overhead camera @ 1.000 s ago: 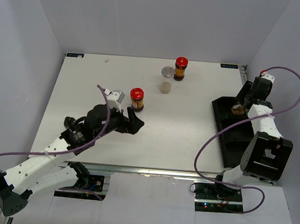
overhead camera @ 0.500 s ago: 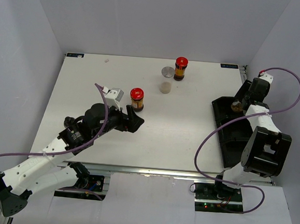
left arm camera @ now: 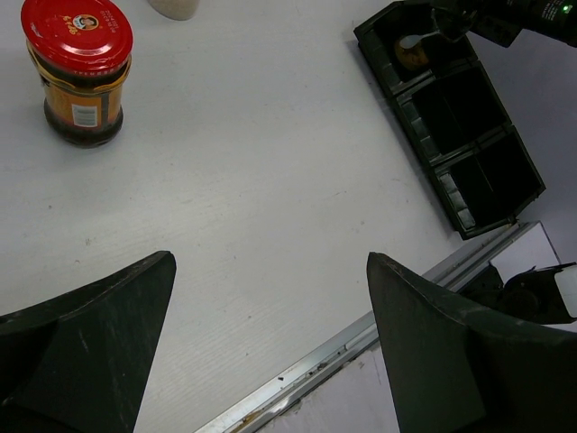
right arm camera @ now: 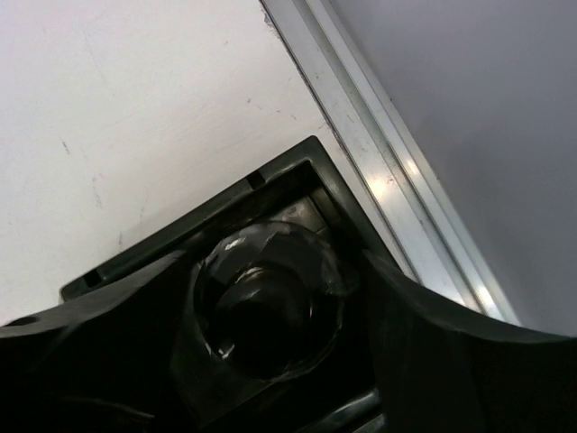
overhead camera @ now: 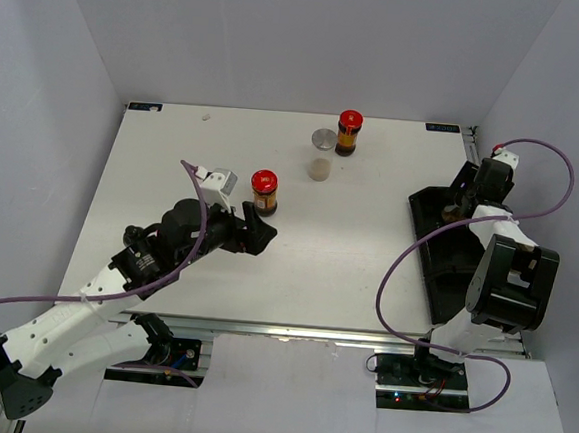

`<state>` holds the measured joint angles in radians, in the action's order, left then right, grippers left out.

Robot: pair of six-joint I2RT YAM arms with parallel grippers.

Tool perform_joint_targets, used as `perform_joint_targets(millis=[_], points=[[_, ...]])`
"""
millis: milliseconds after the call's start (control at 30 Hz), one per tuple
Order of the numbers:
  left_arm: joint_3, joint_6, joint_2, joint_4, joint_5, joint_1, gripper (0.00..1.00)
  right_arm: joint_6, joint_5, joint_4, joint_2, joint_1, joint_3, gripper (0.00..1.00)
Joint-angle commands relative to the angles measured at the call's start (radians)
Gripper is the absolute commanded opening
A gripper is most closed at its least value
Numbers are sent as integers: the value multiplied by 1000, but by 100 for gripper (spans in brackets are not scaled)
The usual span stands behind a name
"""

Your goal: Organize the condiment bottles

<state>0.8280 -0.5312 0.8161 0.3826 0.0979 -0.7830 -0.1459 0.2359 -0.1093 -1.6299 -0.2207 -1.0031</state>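
Red-capped bottle, label text illegible, stands on the surface ahead of the open left pincer. Black-capped bottle sits in the tray end compartment, under the right pincer; grip state indeterminable.

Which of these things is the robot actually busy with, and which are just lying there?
Job: near red-capped bottle; dark bottle.
Just there: black tray, holding the dark bottle; far red-capped bottle; silver-lidded clear bottle; small speck.
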Motion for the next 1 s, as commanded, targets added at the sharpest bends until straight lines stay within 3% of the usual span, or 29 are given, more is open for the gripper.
perform_joint_targets(millis=[0, 167, 500, 667, 800, 967], points=[[33, 7, -40, 13, 20, -2, 98, -15, 2, -58, 2, -3, -13, 91], [36, 5, -60, 35, 26, -2, 98, -20, -29, -39, 14, -3, -25, 93], [56, 11, -25, 47, 42, -2, 98, -18, -72, 312, 19, 1, -259, 98], [82, 22, 43, 74, 129, -2, 98, -13, -158, 374, 69, 14, -300, 98], [120, 25, 89, 111, 187, 11, 98, 30, -327, 323, 143, 131, -290, 98], [157, 33, 88, 153, 174, 34, 98, 35, -372, 255, 137, 318, -347, 98]])
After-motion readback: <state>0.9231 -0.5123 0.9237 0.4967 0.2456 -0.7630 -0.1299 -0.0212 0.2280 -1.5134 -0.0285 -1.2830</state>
